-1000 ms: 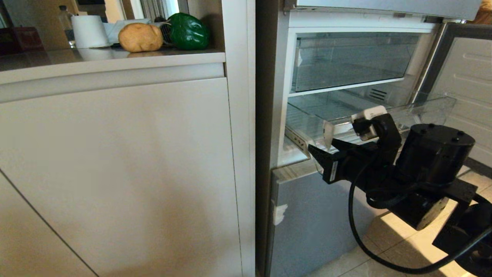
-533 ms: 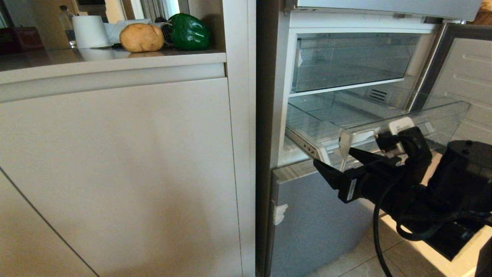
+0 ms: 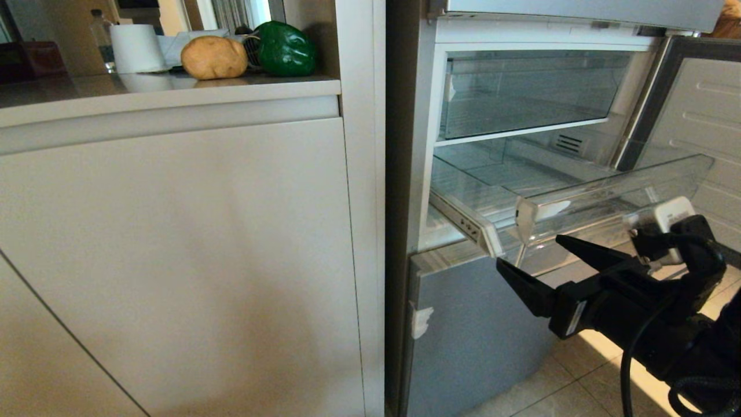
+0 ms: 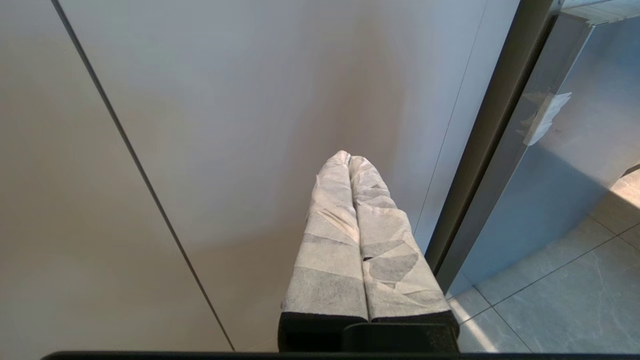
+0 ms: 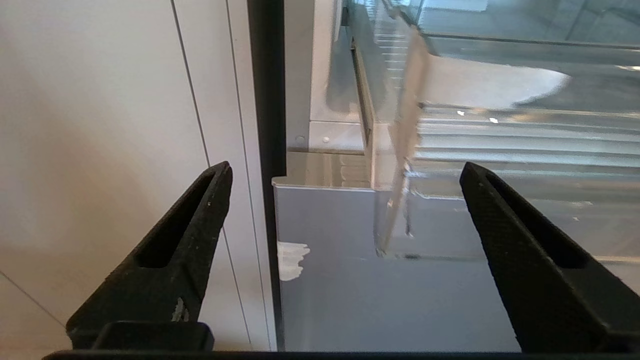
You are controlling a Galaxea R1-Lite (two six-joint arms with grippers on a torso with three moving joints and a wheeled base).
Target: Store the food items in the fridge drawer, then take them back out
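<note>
My right gripper (image 3: 532,258) has just let go of the fridge drawer (image 3: 584,202) and backed away from its front edge; its jaws now stand wide apart, holding nothing. The clear drawer sits pulled out and ready to load. The potato (image 3: 214,57) and bell pepper (image 3: 285,49) wait side by side on the counter (image 3: 173,87). My forearm reaches in level, fingers aimed at the drawer front's left corner. My left gripper (image 4: 349,162) hangs parked by the cabinet door (image 4: 225,125), fingers pressed together
</note>
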